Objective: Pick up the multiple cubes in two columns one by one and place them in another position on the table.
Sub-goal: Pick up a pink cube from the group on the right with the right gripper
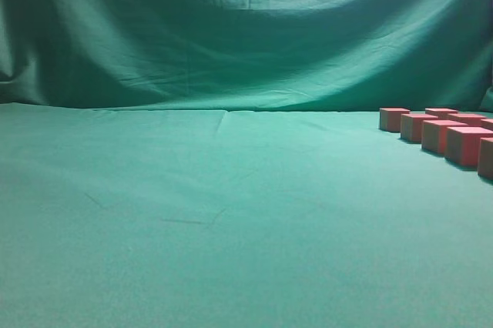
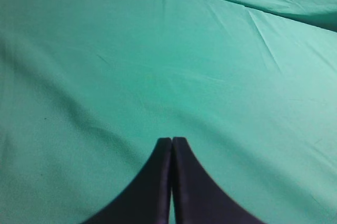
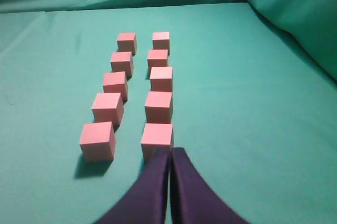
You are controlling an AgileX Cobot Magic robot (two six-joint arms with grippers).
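Cubes: ten pink-red cubes point(image 3: 158, 107) stand in two straight columns of five, each apart from its neighbours, at the far right of the tabletop point(image 1: 231, 212).
Right end effector point(image 3: 171, 153): closed, empty, tips just short of the nearest cube in the right-hand column.
Left end effector point(image 2: 172, 141): closed, empty, over bare green cloth.
Backdrop: a wrinkled green curtain point(image 1: 231, 28) hangs behind.

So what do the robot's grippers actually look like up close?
Only the finger ends show. The left gripper has two smooth black fingers, broad at the base and curving in to narrow tips. The right gripper has the same shape but looks dark purple. No cables or markings are visible, and neither arm shows.
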